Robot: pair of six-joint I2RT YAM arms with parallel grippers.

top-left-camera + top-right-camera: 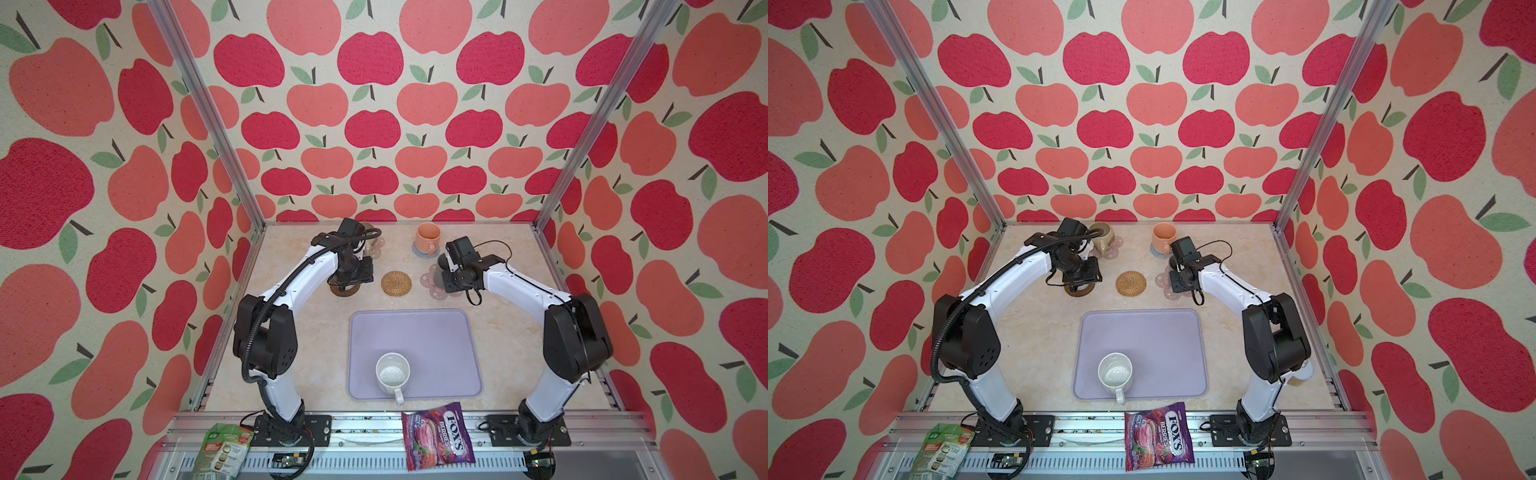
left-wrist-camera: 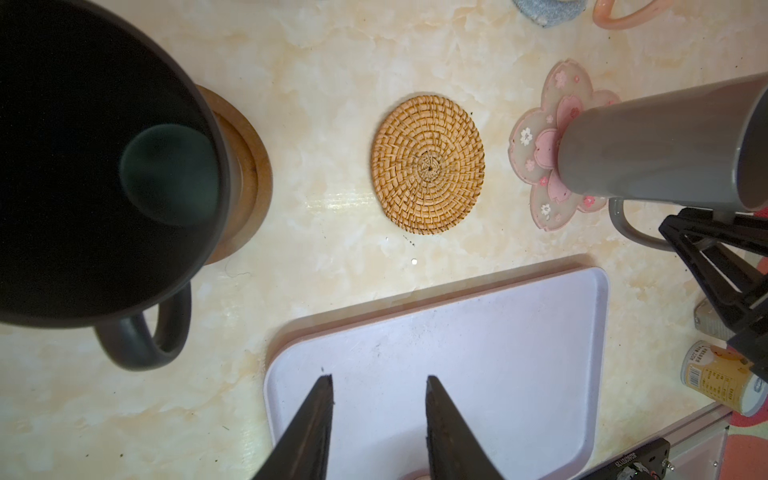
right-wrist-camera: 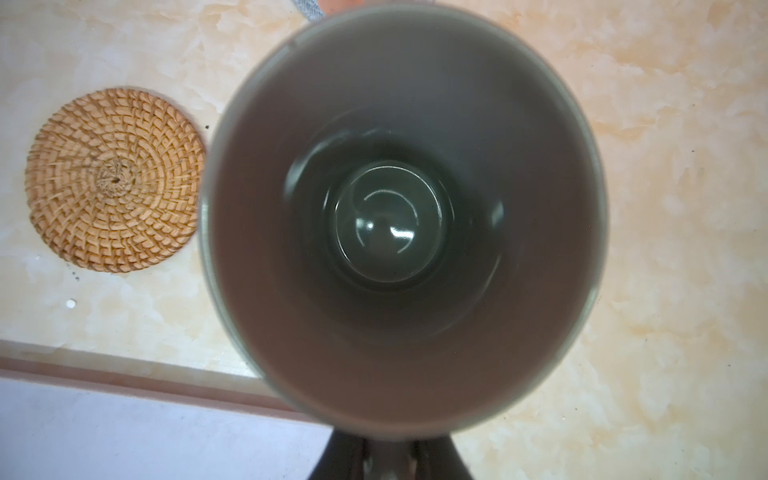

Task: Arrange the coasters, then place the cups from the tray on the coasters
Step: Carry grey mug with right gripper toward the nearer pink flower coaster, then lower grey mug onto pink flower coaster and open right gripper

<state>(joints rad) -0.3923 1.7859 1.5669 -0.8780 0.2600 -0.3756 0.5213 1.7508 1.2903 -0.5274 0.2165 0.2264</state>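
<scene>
Your left claw [image 2: 379,380] hung parted, empty. Your right claw [image 3: 388,453] clenched the grey mug [image 2: 648,153]. 1 speckled white mug [image 1: 392,372] stood on the tray [image 1: 449,332], behind both claws, handle toward the bases, seemingly nearer your left arm.

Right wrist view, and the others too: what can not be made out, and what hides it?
- Right wrist view: the grey mug fills it, hiding how the right gripper closes.
- Both top views: the black mug is mostly hidden under the left arm; only its dark brown coaster peeks out.
- Left wrist view: the edge cuts the orange mug; only its handle shows.
- A top view: the jar is mostly behind the right arm.
</scene>
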